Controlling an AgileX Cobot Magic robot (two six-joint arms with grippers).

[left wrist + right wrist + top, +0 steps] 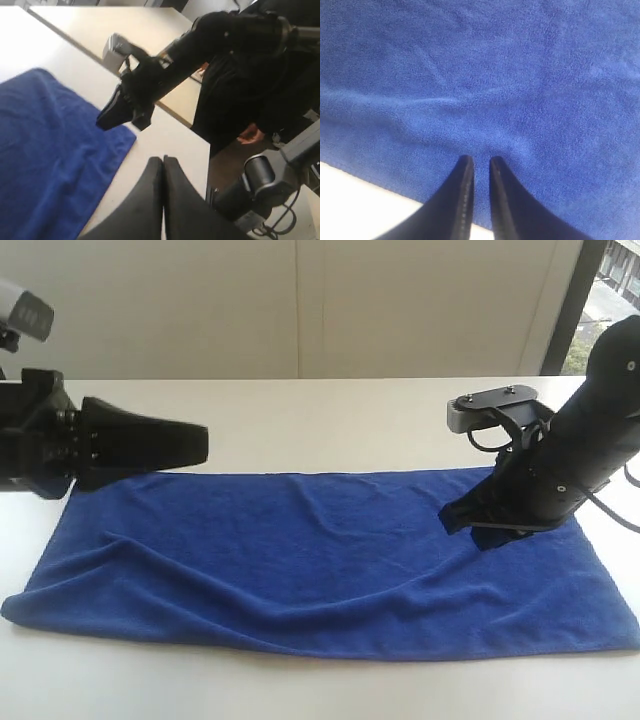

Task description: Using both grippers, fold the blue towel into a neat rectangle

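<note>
The blue towel (320,560) lies spread flat as a long rectangle on the white table (330,410), with a few soft wrinkles. My left gripper (200,445) hovers level over the towel's far left edge, jaws pressed together with nothing in them; in the left wrist view it (163,159) points past the towel's (50,150) end. My right gripper (455,520) tilts down above the far right part of the towel. In the right wrist view its jaws (480,160) stand a narrow gap apart well above the cloth (495,75), near its edge, with no fabric pinched.
A person in dark clothes (250,75) stands off the table's right end. A second table (125,25) lies beyond. A grey camera head (25,310) sits above the left arm. Bare table (300,690) runs along the towel's near side.
</note>
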